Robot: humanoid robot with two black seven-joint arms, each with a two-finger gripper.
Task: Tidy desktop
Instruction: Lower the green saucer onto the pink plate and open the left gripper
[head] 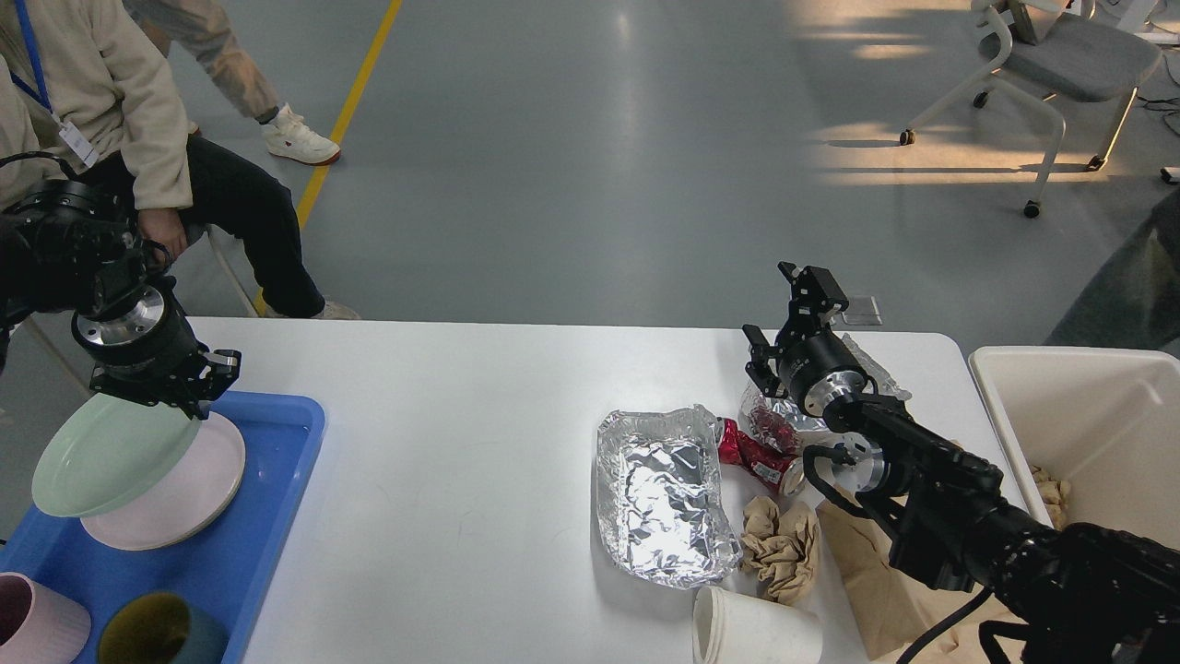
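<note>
The white desktop (461, 443) fills the middle of the head view. My left gripper (180, 398) is shut on the rim of a pale green plate (106, 454) and holds it tilted over the far left of the blue tray (277, 480), above a pink plate (184, 503). My right gripper (784, 309) is open and empty, raised above the far right of the desktop. Below it lie a crumpled foil tray (659, 493), a crushed red can (756, 456), a clear wrapper (779, 420), crumpled brown paper (784, 544) and a white paper cup (756, 632).
A cream-white bin (1088, 424) stands at the right edge with paper scraps inside. A pink cup (41, 627) and a dark cup (161, 632) sit in the tray's near end. A seated person (111, 120) is beyond the table's far left corner.
</note>
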